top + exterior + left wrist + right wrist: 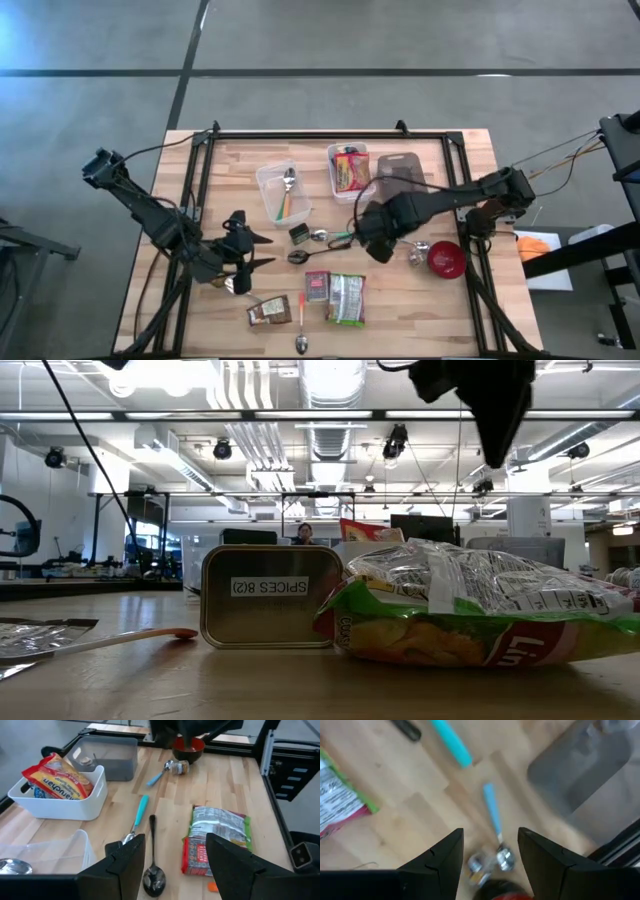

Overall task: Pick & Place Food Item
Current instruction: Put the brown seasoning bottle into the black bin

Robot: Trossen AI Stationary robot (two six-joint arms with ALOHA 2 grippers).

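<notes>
The green snack bag (pixel 347 298) lay flat near the table's front edge, its long axis running front to back. The right gripper (pixel 377 246), fingers parted and empty, hung nearer, the bag at about seven o'clock from it. The left gripper (pixel 262 251), also parted and empty, had it toward four o'clock.

red bowl (pixel 446 259), green-edged snack packet (pixel 216 836), apparently teal-handled spoon (pixel 138 816)

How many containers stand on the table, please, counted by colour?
Clear bin: 1
White bin: 1
Grey bin: 1
Red bowl: 1
Total: 4
</notes>
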